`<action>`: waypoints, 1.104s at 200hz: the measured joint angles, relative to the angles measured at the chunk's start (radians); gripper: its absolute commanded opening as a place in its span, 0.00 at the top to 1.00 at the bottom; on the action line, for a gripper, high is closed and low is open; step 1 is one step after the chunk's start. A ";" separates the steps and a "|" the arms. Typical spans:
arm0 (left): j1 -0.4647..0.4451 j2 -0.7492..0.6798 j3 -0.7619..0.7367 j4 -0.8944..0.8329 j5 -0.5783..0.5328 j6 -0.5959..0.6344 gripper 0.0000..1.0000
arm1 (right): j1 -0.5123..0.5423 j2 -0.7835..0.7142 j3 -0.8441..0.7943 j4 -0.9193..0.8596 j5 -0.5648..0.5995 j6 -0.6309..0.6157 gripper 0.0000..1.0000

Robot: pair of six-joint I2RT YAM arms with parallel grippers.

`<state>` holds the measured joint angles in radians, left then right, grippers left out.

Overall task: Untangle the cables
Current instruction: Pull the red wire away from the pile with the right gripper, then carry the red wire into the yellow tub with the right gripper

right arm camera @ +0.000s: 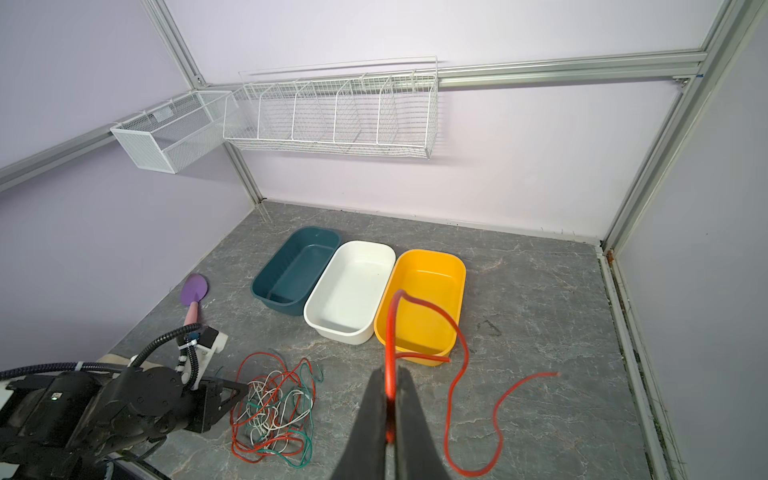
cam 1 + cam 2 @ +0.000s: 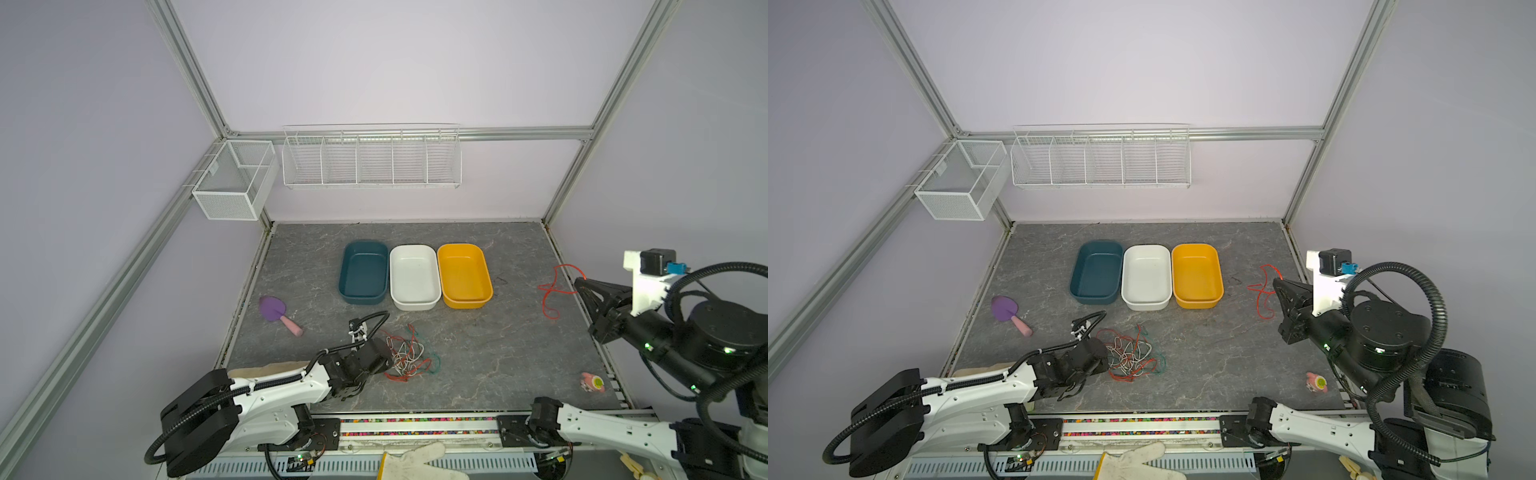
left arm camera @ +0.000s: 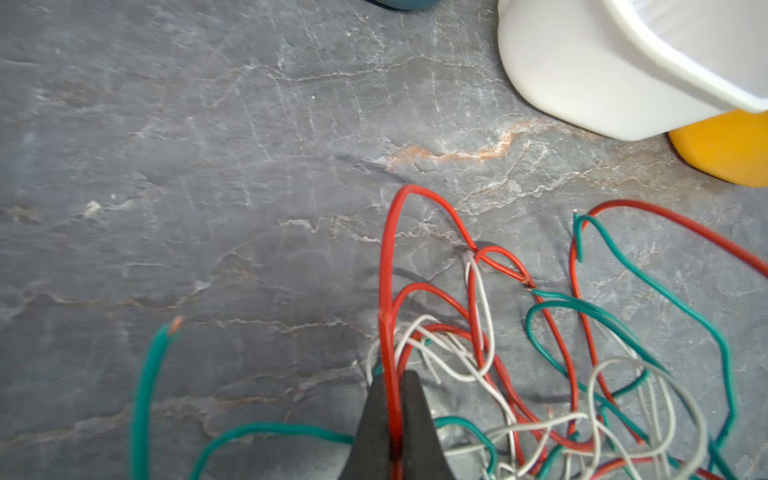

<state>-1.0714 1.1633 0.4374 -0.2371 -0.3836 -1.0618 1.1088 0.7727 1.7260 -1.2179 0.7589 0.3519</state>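
now, l claw pinching tangle's red cable, r claw pinching lone red cable, bins bare

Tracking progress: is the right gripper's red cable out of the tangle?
Out: the red cable in the right gripper is apart from the tangle, bare table between them in both top views.

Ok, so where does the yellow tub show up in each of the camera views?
In a top view: the yellow tub sits right of centre, rightmost in the row of three tubs.
In a top view: it sits nearer the centre, again rightmost in the row.
Left wrist: only one corner shows, at the picture's right edge.
Right wrist: the whole tub shows, near the centre.
Shared landmark: the white tub, right beside it in all four.
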 measured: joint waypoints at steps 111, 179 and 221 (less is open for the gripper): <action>0.000 0.094 0.208 0.022 0.071 0.112 0.49 | 0.000 0.032 -0.105 0.133 0.035 -0.121 0.93; 0.002 0.036 0.300 -0.016 0.043 0.212 0.15 | -0.104 0.114 -0.143 0.243 -0.062 -0.151 0.94; 0.035 -0.019 0.403 -0.143 -0.013 0.299 0.01 | -0.315 0.157 -0.164 0.295 -0.245 -0.155 0.93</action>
<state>-1.0367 1.1442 0.8406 -0.3798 -0.3962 -0.7631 0.7940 0.9298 1.5623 -0.9226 0.5140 0.1970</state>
